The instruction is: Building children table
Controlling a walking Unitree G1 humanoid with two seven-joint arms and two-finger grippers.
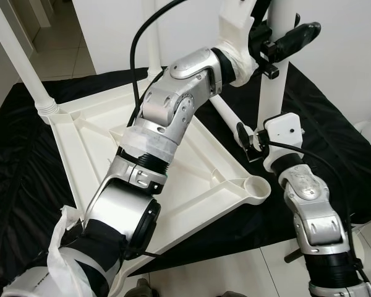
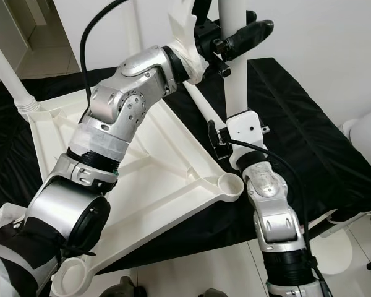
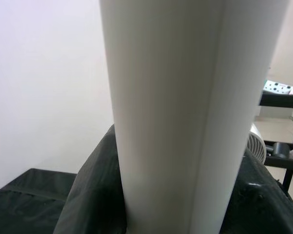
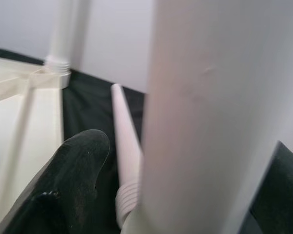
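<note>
The white table top (image 1: pixel 191 154) lies upside down on a black cloth. A white leg (image 1: pixel 273 86) stands upright at its far right side. My left gripper (image 1: pixel 290 37) is shut on this leg high up; in the left wrist view the leg (image 3: pixel 185 117) is right up against the camera. My right gripper (image 1: pixel 255 141) is lower down, with its fingers on either side of the same leg (image 4: pixel 200 117). A gap shows between one finger (image 4: pixel 73 185) and the leg. Another loose leg (image 1: pixel 226 114) lies on the cloth beside the top.
One leg (image 1: pixel 18 55) stands fixed in the far left corner, and another (image 1: pixel 153 37) at the back. Empty round sockets show at the near right corner (image 1: pixel 258 185) and the near left corner (image 2: pixel 71 275). A white fan (image 2: pixel 366 133) stands to the right of the cloth.
</note>
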